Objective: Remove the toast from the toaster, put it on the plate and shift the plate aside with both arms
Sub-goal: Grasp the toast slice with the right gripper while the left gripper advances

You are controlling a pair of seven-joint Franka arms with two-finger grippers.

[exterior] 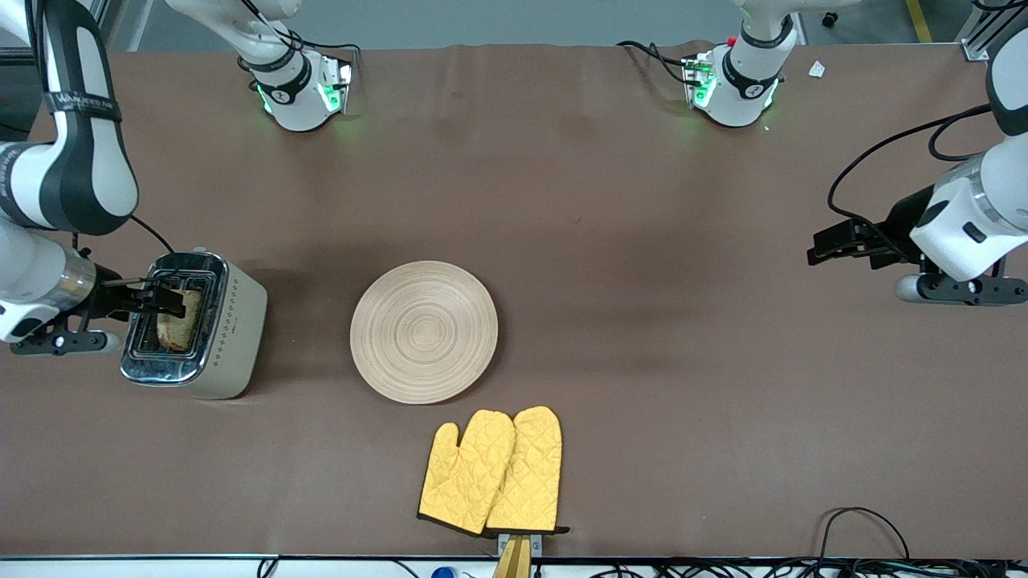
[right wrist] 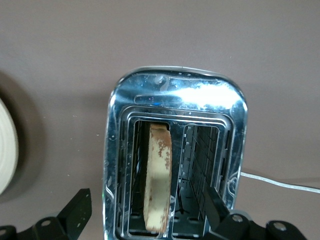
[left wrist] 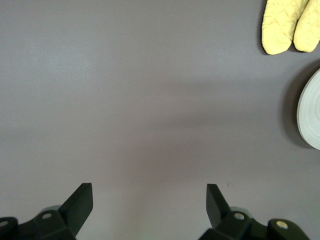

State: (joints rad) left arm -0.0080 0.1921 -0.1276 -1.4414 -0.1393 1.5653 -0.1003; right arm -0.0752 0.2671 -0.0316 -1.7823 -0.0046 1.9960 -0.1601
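The toast (exterior: 181, 319) stands upright in one slot of a chrome-topped toaster (exterior: 233, 321) at the right arm's end of the table; it also shows edge-on in the right wrist view (right wrist: 159, 170). My right gripper (exterior: 172, 300) is open just above the toaster top (right wrist: 175, 95), with its fingers spread wide on either side of the toast and apart from it (right wrist: 147, 197). The round wooden plate (exterior: 424, 331) lies bare mid-table beside the toaster. My left gripper (exterior: 827, 243) is open and empty over bare table at the left arm's end (left wrist: 150, 192).
Two yellow quilted oven mitts (exterior: 494, 474) lie nearer the front camera than the plate; they also show in the left wrist view (left wrist: 290, 22). The toaster's white cord (right wrist: 280, 182) trails from it. Cables lie along the table's front edge.
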